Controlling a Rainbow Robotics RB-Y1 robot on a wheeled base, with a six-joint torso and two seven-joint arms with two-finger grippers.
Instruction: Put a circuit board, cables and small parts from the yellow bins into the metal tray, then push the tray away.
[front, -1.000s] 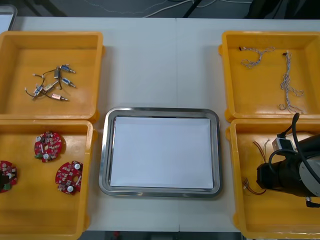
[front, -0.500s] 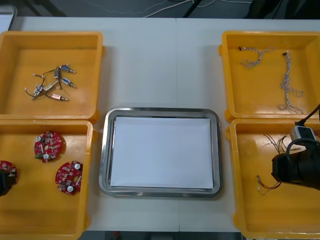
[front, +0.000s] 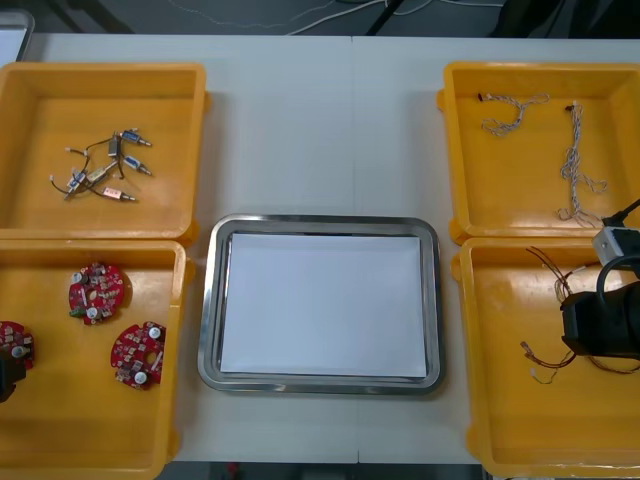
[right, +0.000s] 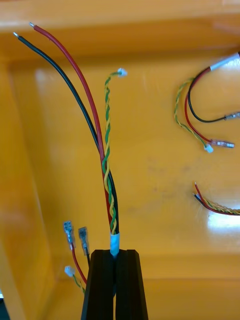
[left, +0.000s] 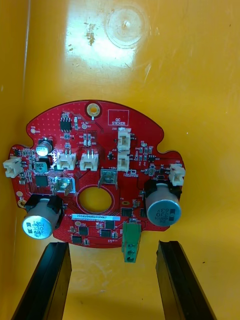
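At the left edge of the desk (front: 320, 120), over the near left yellow bin (front: 60, 430): left tool (left: 112, 245), spread wide and gripping nothing, black fingers (left: 47, 280) either side of the near rim of a round red circuit board (left: 100, 145), apart from it. Board flat on the glossy bin floor, component side up, with silver capacitor cans, white sockets, a central hole and a green connector pointing back toward the tool. Two more red boards (front: 97, 292) in the same bin. In the middle, metal tray (front: 320, 222), shiny rim, white inside. At right, over the near right yellow bin (front: 500, 420): right tool (right: 116, 252), clamped tight on the white-sleeved middle of a red and yellow cable (right: 107, 165). Long axis straight out from the fingertips, red and black wires and a twisted yellow-green pair fanning apart toward the bin wall. Loose cables (right: 200, 120) of the same kind on the bin floor nearby.
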